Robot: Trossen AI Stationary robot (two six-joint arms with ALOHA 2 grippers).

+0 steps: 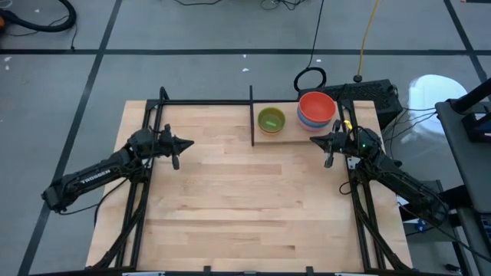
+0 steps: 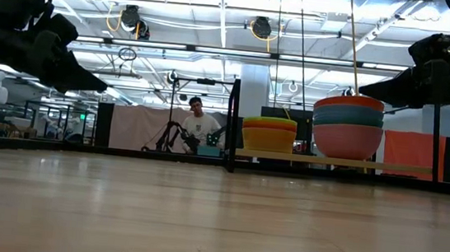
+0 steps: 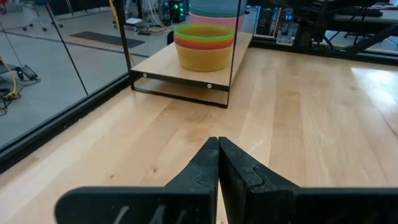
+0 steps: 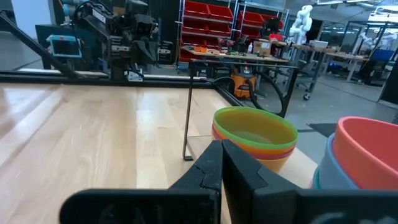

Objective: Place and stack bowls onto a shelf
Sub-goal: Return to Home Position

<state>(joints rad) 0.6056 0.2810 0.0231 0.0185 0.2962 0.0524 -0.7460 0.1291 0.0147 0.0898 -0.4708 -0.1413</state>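
On the left side of the tabletop [image 1: 230, 199], the left gripper [image 1: 189, 142] hovers above the wood. Its fingers are pressed tip to tip with nothing between them, and it points in toward the middle. The shelf [image 1: 290, 132] sits at the far edge, right of centre, well apart from this gripper.

On the shelf, the smaller stack, topped by the green bowl [image 1: 271, 119], stands by the left upright bar. Just beside it to the right is the larger stack, capped by the red bowl [image 1: 316, 106]. In the low view both stacks look square and settled.

Over on the right, the right gripper [image 1: 314, 140] hangs near the shelf's front right corner, just in front of the red-topped stack. Its jaws are also closed on nothing.

By the look of it the stacking is done, and both arms are already back at rest. The right arm is the one to watch. It should simply stay still, because a nudge to the board's corner or a bar could shift the stacks. The left arm has nothing close by to trouble it.
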